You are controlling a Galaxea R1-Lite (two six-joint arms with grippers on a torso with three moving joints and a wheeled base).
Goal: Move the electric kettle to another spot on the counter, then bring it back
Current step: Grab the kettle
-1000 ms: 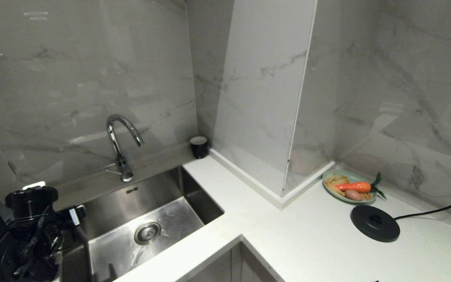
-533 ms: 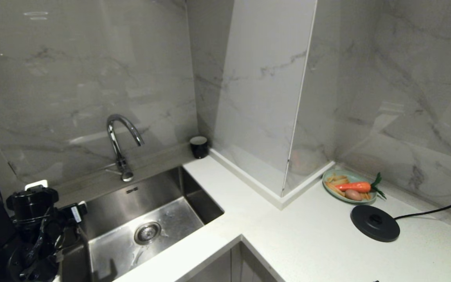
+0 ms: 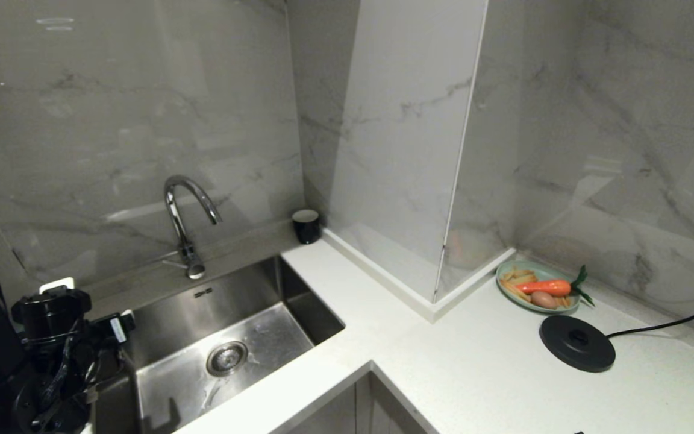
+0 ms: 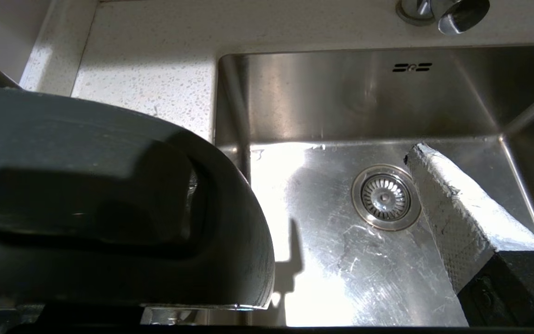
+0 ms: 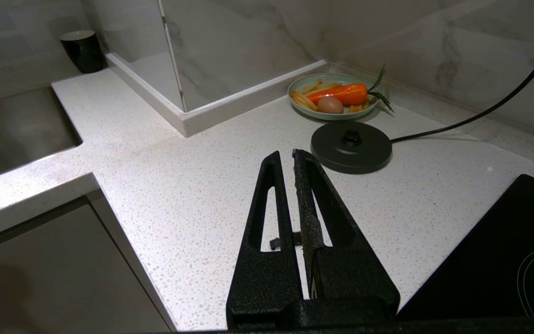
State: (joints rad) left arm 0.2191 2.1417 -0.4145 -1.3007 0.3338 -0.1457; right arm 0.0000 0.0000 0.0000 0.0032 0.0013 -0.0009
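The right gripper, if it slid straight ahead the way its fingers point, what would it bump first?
Probably the black kettle base. The right gripper, fingers shut, aims just left of it above the counter; depth is unclear.

Grey-veined marble walls (image 3: 112,120) are rising in front of me, glossy and throwing back soft reflections. A boxed marble column (image 3: 401,150) is jutting out toward me at the centre, with a white skirting strip (image 3: 377,271) running along its foot. To my left a stainless steel sink (image 3: 232,337) is gleaming under bright light, its round drain (image 3: 226,358) near the middle, and a curved chrome tap (image 3: 185,223) is standing behind it at the far edge. Near me, below the corner, pale cabinet fronts (image 3: 353,404) are showing.
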